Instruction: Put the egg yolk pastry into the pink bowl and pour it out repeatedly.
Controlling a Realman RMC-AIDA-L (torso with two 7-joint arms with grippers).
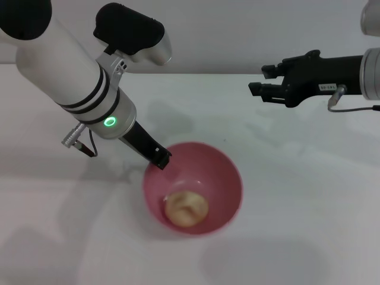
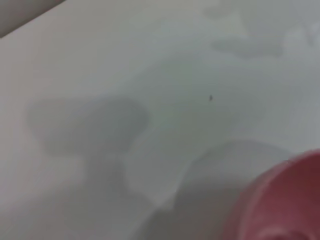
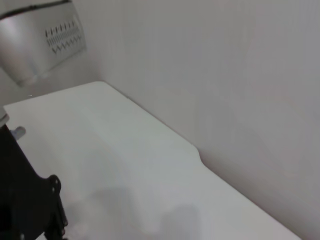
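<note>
The pink bowl (image 1: 193, 189) is sitting on the white table (image 1: 297, 196), tilted so that its opening is facing up and toward the robot. The egg yolk pastry (image 1: 186, 209) is lying inside the bowl, resting against the lower part of the inner wall, nearest the robot.

The left claw (image 1: 160, 158) is reaching down from the upper left of the head view and is meeting the bowl at its far left rim. Its dark finger tip is lying right on the rim edge and appears to be gripping it, with the claw closed down on the bowl wall. A green indicator ring (image 1: 110, 122) is glowing on the left arm's wrist section just above the claw. In the left wrist view only the pink bowl's outer edge (image 2: 292, 200) is showing at one corner, with bare table (image 2: 150, 75) and soft shadows filling the rest; the claw's own fingers are not appearing there.

The right claw (image 1: 256, 80) is hanging in the air well apart from the bowl, above the far right part of the table, pointing toward the robot's left. Its black fingers are standing parted with a gap between them, and they are holding nothing.
</note>
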